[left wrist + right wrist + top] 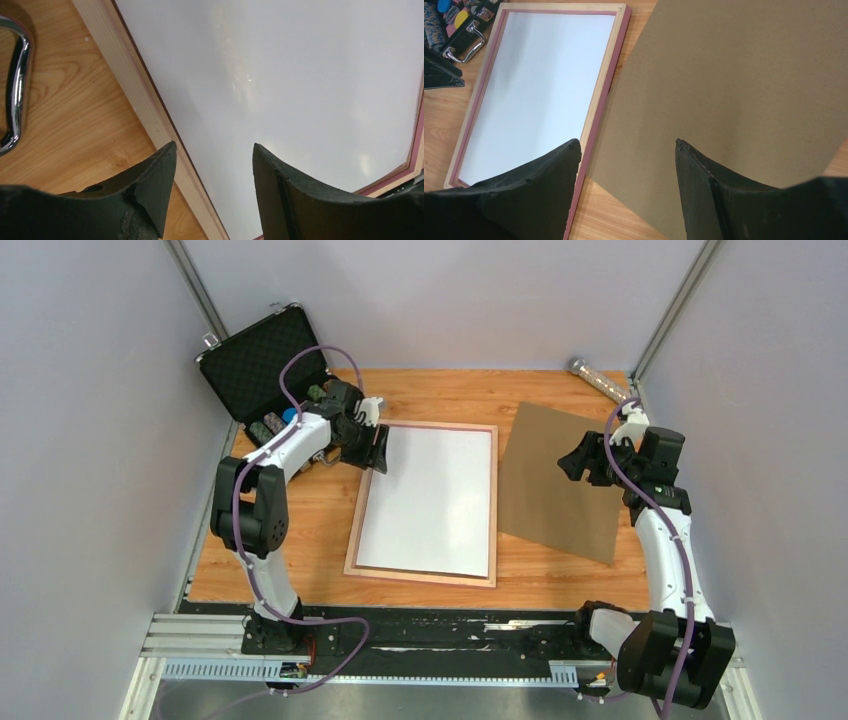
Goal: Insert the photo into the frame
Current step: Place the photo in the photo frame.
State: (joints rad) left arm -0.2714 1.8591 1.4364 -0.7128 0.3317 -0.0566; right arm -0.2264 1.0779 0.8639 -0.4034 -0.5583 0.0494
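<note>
At the far left sits the open black case point(262, 365). Just right of it the left gripper point(214, 150) hovers at the far-left corner of the frame point(420, 579), jaws apart and empty, one finger outside the wooden rail and one over the white sheet. The frame lies back-up mid-table. The white sheet filling it is, I judge, the photo point(430, 500) face down, inside the rails. The step in hand looks like seating: press lightly near each corner so the sheet lies flat without sliding. Right of the frame lies the brown backing board point(560, 480), with the right gripper point(626, 144) above its middle, jaws wide, holding nothing.
</note>
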